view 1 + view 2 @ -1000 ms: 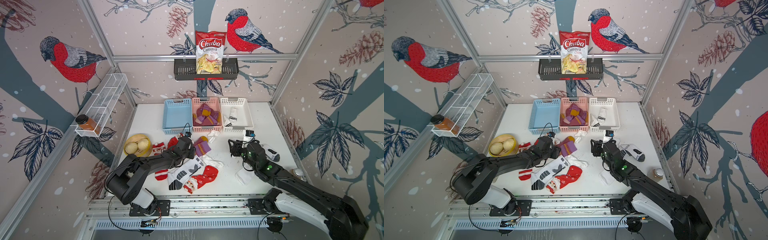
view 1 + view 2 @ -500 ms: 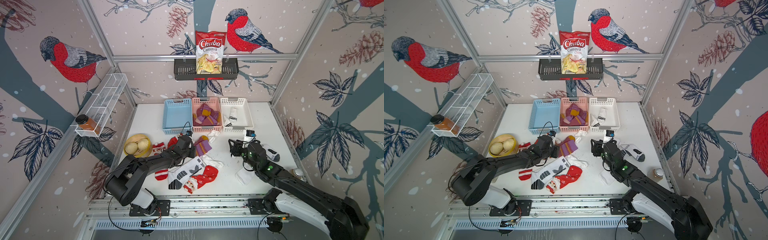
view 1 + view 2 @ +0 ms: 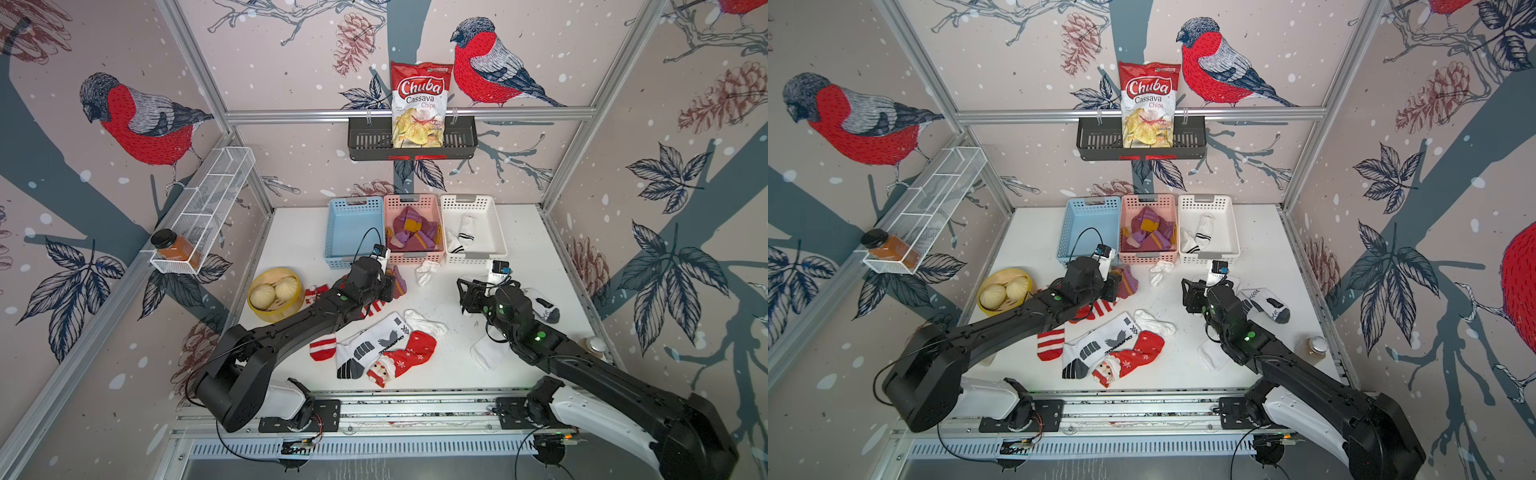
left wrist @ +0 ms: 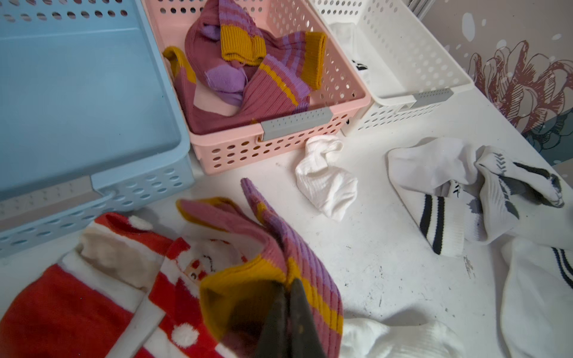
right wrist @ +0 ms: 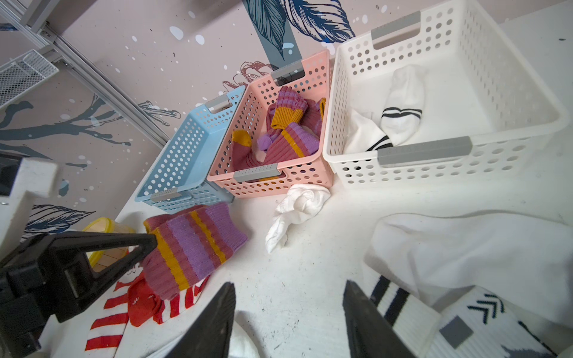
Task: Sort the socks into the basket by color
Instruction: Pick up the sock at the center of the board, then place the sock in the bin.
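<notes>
Grasp step in hand: left pincer (image 4: 287, 297) is clamped, jaws together, on the mustard-banded cuff of a maroon-purple sock (image 4: 279, 235). This sock lies over red-and-white socks (image 4: 77, 297) on the table (image 4: 387, 263), just in front of the blue basket (image 4: 139, 192) and the pink basket (image 4: 248, 152). Whether it is clear of the pile cannot be told. Right pincer (image 5: 288, 322) stands apart and empty, hovering above the table beside white socks (image 5: 465, 248).

Status: the pink basket holds matching maroon-purple socks, and the white basket (image 3: 478, 258) holds white striped ones. No sock shows in the blue basket. Most red and white socks lie unsorted on the table.

Next move, by judgement:
1. Raise the held sock clear of the pile.
2. Carry it over the near rim of the pink basket, high enough that the hanging toe clears the rim.
3. Part the jaws.

Check that the red fabric beneath does not come up with the grip.
</notes>
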Robot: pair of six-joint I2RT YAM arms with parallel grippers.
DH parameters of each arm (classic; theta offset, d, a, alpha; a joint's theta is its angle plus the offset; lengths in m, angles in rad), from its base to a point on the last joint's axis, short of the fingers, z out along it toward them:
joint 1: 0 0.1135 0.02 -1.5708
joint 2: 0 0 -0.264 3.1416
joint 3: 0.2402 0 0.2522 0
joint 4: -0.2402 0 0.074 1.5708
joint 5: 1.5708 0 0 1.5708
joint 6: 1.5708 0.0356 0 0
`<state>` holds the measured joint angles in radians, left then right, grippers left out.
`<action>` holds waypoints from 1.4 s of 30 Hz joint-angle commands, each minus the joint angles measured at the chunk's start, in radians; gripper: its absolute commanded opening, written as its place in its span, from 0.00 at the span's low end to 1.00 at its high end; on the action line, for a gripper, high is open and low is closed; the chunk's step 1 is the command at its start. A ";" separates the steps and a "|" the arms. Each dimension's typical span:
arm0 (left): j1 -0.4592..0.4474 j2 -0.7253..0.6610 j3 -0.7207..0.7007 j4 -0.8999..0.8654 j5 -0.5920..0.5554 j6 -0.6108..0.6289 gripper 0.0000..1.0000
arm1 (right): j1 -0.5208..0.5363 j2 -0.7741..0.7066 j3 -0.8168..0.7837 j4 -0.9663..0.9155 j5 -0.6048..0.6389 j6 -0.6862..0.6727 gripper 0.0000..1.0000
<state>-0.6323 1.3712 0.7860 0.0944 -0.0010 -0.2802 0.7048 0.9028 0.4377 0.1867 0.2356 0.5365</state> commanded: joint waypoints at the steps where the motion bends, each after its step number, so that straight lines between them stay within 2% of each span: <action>1: -0.003 -0.020 0.031 -0.017 -0.008 0.038 0.00 | 0.001 -0.005 -0.003 0.031 0.002 -0.006 0.58; 21: -0.001 -0.012 0.205 0.009 -0.027 0.095 0.00 | 0.001 -0.048 -0.028 0.023 0.006 0.002 0.58; 29: 0.005 0.123 0.365 0.036 -0.016 0.140 0.00 | 0.001 -0.058 -0.032 0.010 0.011 0.004 0.58; 42: 0.107 0.446 0.613 0.169 0.130 0.192 0.00 | 0.001 -0.144 -0.053 -0.047 0.039 0.014 0.58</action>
<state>-0.5385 1.7668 1.3525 0.1970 0.0792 -0.1158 0.7052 0.7696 0.3882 0.1482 0.2535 0.5480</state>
